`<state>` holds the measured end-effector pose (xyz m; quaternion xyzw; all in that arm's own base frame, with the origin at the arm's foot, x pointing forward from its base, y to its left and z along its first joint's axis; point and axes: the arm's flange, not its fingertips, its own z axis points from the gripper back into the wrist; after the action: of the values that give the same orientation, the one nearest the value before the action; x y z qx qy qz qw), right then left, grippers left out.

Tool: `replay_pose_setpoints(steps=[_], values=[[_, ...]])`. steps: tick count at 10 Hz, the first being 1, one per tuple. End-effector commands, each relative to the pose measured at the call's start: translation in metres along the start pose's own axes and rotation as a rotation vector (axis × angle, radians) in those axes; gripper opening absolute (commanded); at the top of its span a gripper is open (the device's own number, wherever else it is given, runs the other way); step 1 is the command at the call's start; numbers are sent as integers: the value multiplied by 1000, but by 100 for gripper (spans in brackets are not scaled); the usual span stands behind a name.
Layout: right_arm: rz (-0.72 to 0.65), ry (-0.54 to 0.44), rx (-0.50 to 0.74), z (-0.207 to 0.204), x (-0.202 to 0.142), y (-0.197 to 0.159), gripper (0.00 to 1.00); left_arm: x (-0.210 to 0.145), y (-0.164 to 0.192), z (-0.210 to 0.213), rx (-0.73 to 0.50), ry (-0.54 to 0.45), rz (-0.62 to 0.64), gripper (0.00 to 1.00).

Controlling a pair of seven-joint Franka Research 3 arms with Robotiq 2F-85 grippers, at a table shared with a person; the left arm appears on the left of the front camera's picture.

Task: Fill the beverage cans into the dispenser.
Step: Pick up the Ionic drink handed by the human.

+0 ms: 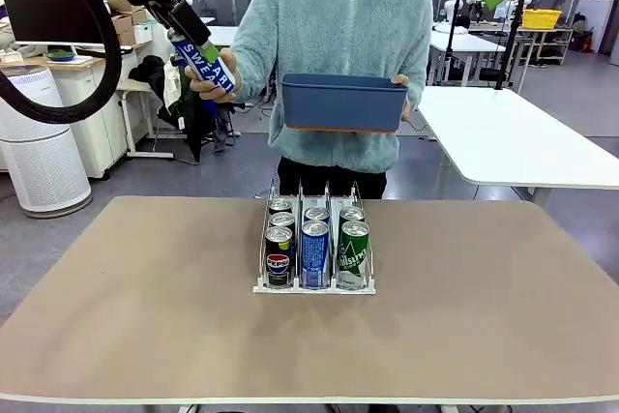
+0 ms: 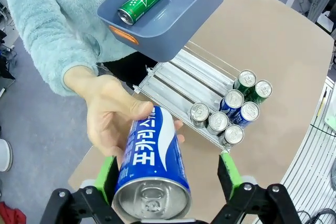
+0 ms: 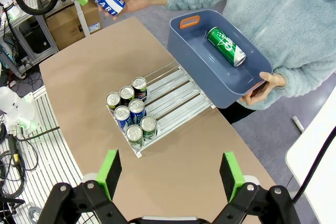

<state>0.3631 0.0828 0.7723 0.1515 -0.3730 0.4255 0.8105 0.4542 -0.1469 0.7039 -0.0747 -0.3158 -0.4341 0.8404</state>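
Bracketing the blue can (image 2: 155, 150), open left gripper (image 2: 168, 170) should pinch its likely slick, stiff midsection; right gripper (image 3: 170, 174) open, well apart from dispenser (image 3: 181, 95).

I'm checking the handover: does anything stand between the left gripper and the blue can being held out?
Nothing visible does. The blue can lies between the open jaws of the left gripper; the person's hand grips its far end.

Front cam across table (image 1: 126, 307) — wrist cams high, all w/ dispenser (image 1: 314, 290)
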Motion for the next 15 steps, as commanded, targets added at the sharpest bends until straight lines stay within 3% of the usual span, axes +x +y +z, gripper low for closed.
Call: replay_pose_setpoints(steps=[1, 4, 5, 6, 8, 11, 15], values=[[-1, 1, 2, 0, -1, 1, 100, -7, 0, -5, 1, 9, -21, 100], [-1, 1, 2, 0, -1, 1, 100, 0, 0, 0, 0, 0, 0, 100], [-1, 1, 2, 0, -1, 1, 100, 1, 0, -1, -1, 1, 0, 78], [-1, 1, 2, 0, -1, 1, 100, 0, 1, 2, 7, 11, 4, 40], [-1, 1, 2, 0, -1, 1, 100, 2, 3, 5, 17, 19, 6, 0], [-1, 1, 2, 0, -1, 1, 100, 3, 3, 11, 37, 33, 14, 3], [-1, 1, 2, 0, -1, 1, 100, 8, 2, 16, 39, 62, -3, 0]])
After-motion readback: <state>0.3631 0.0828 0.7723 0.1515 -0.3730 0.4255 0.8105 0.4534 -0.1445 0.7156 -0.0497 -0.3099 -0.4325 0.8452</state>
